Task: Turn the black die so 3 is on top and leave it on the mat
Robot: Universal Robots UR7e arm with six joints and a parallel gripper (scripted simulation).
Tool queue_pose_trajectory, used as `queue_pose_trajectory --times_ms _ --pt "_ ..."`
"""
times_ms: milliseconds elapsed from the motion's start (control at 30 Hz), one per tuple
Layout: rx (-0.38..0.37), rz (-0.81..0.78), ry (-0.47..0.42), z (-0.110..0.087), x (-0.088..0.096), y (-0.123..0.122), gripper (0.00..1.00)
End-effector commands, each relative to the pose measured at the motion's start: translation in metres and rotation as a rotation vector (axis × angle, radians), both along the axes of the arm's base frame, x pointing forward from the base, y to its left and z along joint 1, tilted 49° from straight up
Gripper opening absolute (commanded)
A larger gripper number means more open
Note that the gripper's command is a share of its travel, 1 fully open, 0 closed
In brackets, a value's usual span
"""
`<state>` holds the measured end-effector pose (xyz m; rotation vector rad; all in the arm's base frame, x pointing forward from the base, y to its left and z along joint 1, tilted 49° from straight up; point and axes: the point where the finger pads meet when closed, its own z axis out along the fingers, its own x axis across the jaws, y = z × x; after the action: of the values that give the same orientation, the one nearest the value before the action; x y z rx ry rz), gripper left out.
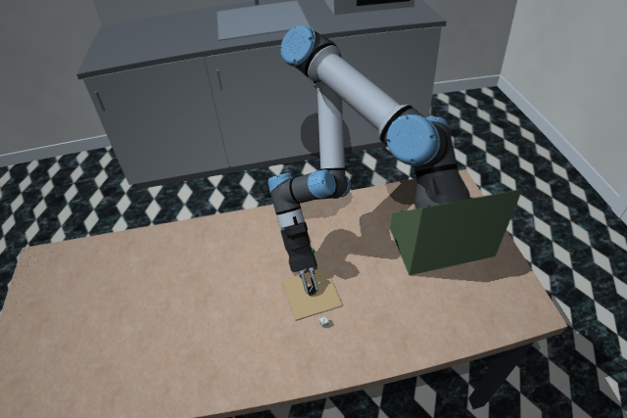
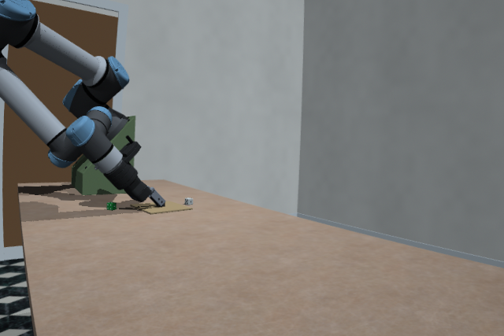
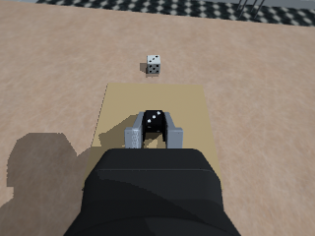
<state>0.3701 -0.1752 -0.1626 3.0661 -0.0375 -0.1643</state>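
My bench (image 1: 152,301) carries a tan mat (image 1: 319,304), a white die (image 1: 324,322) just beside it, a green die (image 2: 111,205), and a green wedge-shaped block (image 1: 456,236).

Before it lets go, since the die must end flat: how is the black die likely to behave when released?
The black die, clamped in the gripper, looks like a rigid cube, so it probably won't roll far. Held flat at the mat's surface, it is unlikely to tip onto another face. The thin mat likely gives little cushioning.
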Motion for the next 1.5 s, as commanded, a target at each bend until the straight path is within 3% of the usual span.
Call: queue_pose_trajectory --times_ms 0,500,633,700,733,867,900,1067,1100,1467 --pt "0.0 0.001 -0.001 0.0002 0.0003 0.0002 0.4" --pt "0.0 0.001 -0.001 0.0002 0.0003 0.0002 0.4" --pt "0.0 0.001 -0.001 0.0002 0.0003 0.0002 0.52" --pt "0.0 0.001 -0.001 0.0002 0.0003 0.0002 0.52" --pt "0.0 0.001 -0.001 0.0002 0.0003 0.0002 0.58" --pt "0.0 0.001 -0.001 0.0002 0.0003 0.0002 0.58" --pt "0.0 0.001 -0.001 0.0002 0.0003 0.0002 0.64" --pt "0.0 0.001 -0.001 0.0002 0.0003 0.0002 0.7" --pt "0.0 0.001 -0.001 0.0002 0.0003 0.0002 1.0" --pt "0.0 0.001 -0.001 0.0002 0.0003 0.0002 1.0"
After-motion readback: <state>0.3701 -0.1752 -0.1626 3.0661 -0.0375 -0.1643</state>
